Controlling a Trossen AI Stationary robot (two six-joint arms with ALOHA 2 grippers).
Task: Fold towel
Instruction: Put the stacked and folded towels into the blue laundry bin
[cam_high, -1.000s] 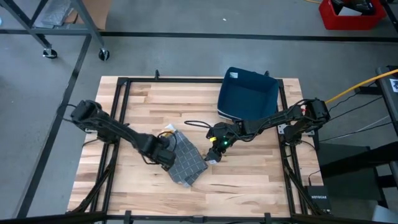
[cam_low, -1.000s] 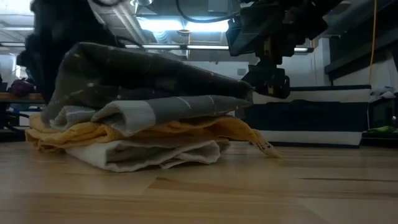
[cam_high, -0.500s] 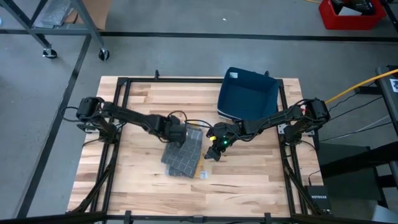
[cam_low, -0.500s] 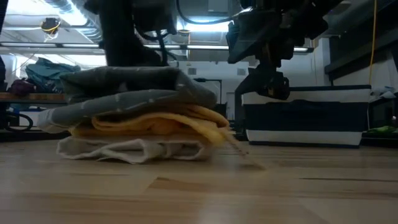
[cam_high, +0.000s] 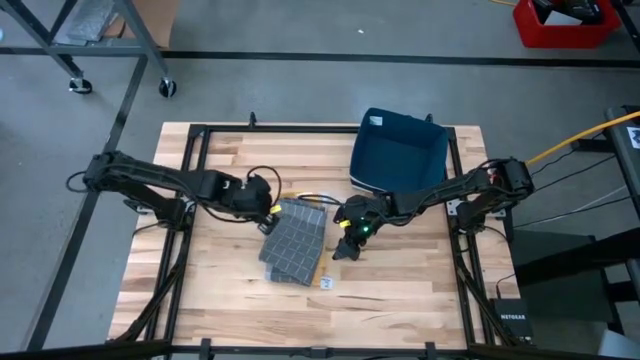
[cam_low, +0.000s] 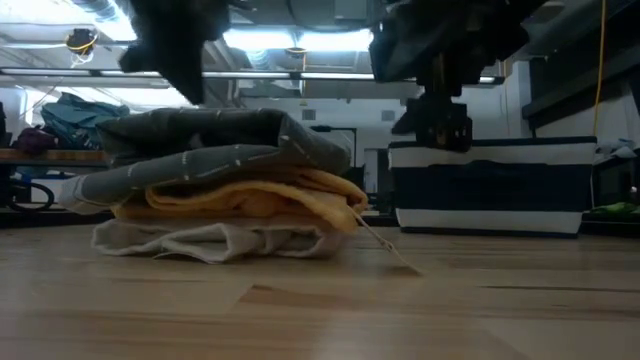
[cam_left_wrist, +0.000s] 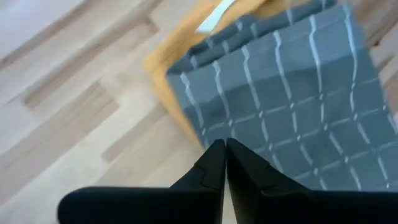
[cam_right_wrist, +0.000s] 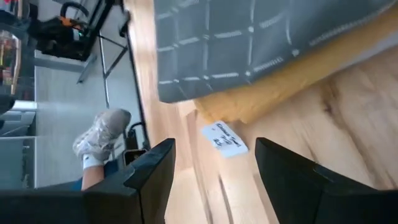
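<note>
Near the table's middle the folded towel (cam_high: 296, 250) now lies flat and released — the left gripper (cam_high: 268, 210), fingers pressed together and empty, has drawn back beside it. Partly open, the right gripper (cam_high: 344, 249) hovers alongside — the fold looks done.

Two dark jointed arms, thin black cables; right gripper (cam_high: 349, 238) green light; black angular fingers (cam_left_wrist: 211, 167).

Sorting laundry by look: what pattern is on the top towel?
Grey towel with a thin white grid; clearest in the left wrist view.
</note>
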